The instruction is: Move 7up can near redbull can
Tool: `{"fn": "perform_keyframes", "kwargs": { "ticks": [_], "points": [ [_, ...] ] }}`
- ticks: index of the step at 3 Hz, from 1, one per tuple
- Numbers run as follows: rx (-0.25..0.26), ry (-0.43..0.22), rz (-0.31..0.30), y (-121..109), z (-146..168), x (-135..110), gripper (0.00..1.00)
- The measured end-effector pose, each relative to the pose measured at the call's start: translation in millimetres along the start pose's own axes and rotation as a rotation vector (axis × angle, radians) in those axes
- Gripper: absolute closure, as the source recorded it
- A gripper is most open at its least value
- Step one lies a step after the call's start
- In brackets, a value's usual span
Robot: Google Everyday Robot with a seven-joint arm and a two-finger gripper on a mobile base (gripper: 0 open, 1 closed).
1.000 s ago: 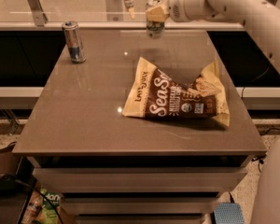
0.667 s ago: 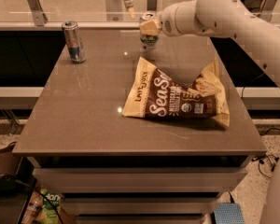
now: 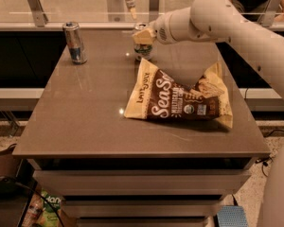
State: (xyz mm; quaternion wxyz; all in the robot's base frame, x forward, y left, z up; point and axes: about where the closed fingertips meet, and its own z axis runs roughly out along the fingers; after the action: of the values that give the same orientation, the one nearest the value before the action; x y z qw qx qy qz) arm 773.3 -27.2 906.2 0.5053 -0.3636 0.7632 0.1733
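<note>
The 7up can point(image 3: 143, 51) is short with a white and green label; only its lower part and silver rim show, at the back middle of the table. My gripper point(image 3: 143, 36) is closed around its upper part and holds it just above or on the tabletop. The redbull can point(image 3: 75, 42) is tall, slim, silver and blue, and stands upright at the back left of the table, well to the left of the 7up can. My white arm reaches in from the upper right.
A brown chip bag point(image 3: 177, 97) lies on the grey table point(image 3: 85, 122) right of centre, just in front of the 7up can. A glass railing point(image 3: 85, 6) runs behind the table. Shelves and clutter sit below the table's front edge.
My gripper has carried the 7up can leftward and a little toward the front, closer to the redbull can. The redbull can and the chip bag have not moved.
</note>
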Motion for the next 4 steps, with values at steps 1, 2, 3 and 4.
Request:
{"fn": "perform_keyframes", "kwargs": {
  "ticks": [1,2,3,4],
  "points": [
    [-0.063,0.044,-0.015,24,4,-4,1.00],
    [-0.100,0.069,-0.044,47,8,-10,1.00],
    [-0.141,0.077,-0.083,68,17,-17,1.00],
    [-0.180,0.064,-0.120,80,27,-21,1.00]
  ]
}}
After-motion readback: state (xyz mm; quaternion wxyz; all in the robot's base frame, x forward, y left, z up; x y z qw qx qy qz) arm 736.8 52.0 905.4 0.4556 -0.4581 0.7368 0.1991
